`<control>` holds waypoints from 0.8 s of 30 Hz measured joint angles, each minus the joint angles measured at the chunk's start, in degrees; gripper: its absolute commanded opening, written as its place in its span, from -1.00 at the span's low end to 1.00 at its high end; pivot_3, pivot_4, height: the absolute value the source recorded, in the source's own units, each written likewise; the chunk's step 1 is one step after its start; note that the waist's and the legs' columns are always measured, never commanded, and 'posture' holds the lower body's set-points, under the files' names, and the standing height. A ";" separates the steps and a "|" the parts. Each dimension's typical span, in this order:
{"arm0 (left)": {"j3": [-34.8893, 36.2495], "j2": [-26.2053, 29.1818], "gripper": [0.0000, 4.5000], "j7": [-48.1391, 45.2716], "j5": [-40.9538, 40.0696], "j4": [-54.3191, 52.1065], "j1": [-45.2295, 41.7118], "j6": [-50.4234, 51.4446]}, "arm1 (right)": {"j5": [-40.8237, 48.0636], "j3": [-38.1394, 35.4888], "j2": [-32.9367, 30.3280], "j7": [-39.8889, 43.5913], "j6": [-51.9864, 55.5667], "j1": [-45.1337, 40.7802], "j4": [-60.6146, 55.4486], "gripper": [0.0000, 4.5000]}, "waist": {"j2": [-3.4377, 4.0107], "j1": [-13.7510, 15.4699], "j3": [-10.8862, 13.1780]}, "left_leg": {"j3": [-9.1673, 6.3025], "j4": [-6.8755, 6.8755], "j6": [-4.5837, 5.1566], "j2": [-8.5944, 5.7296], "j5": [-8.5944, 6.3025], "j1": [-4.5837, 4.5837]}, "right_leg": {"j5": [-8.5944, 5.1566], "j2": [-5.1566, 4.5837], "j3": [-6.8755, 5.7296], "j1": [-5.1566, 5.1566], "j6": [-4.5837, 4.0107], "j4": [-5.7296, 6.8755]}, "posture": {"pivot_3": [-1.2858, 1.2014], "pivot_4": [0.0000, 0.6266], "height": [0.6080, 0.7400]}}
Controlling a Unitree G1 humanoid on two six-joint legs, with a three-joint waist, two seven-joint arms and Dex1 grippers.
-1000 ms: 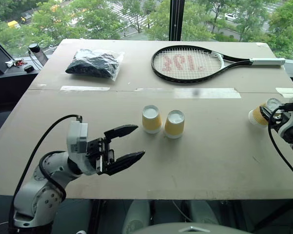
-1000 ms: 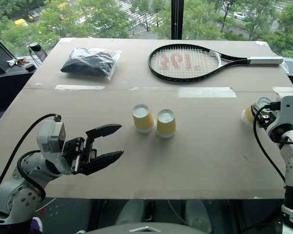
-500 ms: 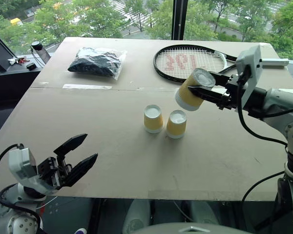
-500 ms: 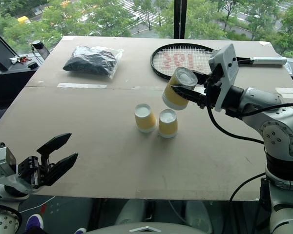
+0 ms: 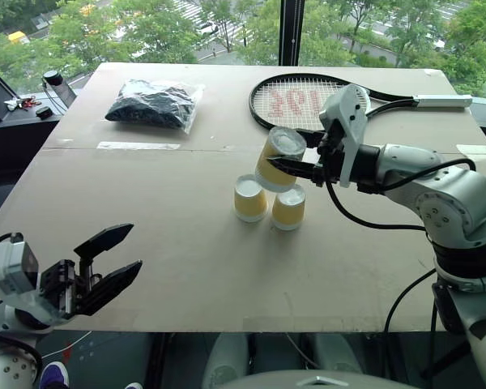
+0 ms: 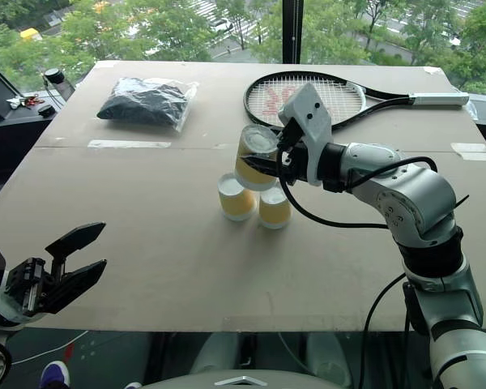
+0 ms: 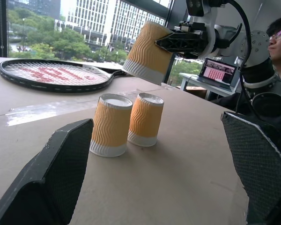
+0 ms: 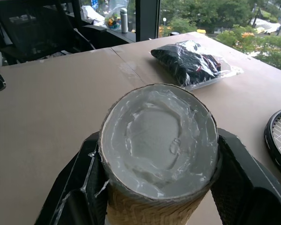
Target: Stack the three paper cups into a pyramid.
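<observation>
Two paper cups [image 5: 250, 198] [image 5: 288, 208] stand upside down, side by side, in the middle of the table [image 5: 146, 211]. The third cup [image 5: 277, 158] hangs tilted just above them, clear of both, with my right gripper [image 5: 289, 164] shut on its ribbed side. The right wrist view looks at its white base [image 8: 159, 136] between the black fingers [image 8: 72, 197]. My left gripper [image 5: 109, 259] is open and holds nothing, low at the table's front left corner, far from the cups. Its fingers [image 7: 51, 173] frame the standing cups [image 7: 110, 125] in the left wrist view.
A tennis racket [image 5: 308, 104] lies at the back of the table, right behind the cups. A black bag in clear plastic [image 5: 154, 104] sits at the back left. Tape strips [image 5: 138, 147] cross the table. A person [image 7: 278, 37] and a laptop [image 7: 218, 72] are beyond the table's right side.
My right arm swung in from the table's right edge with the cup and now holds it over the two standing cups. My left gripper drew back to the front left corner, still open.
</observation>
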 measured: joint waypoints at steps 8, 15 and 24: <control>0.13 1.09 1.00 -1.26 0.23 2.12 -1.27 0.02 | -5.07 3.91 1.99 0.31 -1.21 0.12 1.63 -0.05 | -0.01 -0.04 -0.01 | 0.00 -0.02 0.00 0.00 0.00 -0.01 | 0.00 -0.02 0.01 -0.07 0.00 -0.01 | 0.03 -0.52 1.00; 0.12 1.08 1.00 -0.55 0.71 1.24 -1.19 0.60 | -7.01 4.31 2.02 1.27 -1.14 0.28 1.79 -0.05 | -0.01 -0.07 0.00 | 0.00 -0.06 0.00 0.00 0.00 -0.02 | 0.00 -0.04 0.01 -0.07 0.00 0.00 | 0.03 -0.52 1.00; 0.09 0.75 1.00 0.69 1.01 -0.50 -0.59 0.80 | -7.94 6.55 0.64 4.71 0.27 0.35 1.74 0.97 | -0.05 -0.15 -0.03 | 0.00 -0.09 0.00 -0.01 0.00 -0.02 | 0.00 -0.10 0.01 -0.07 -0.01 -0.02 | 0.03 -0.52 1.00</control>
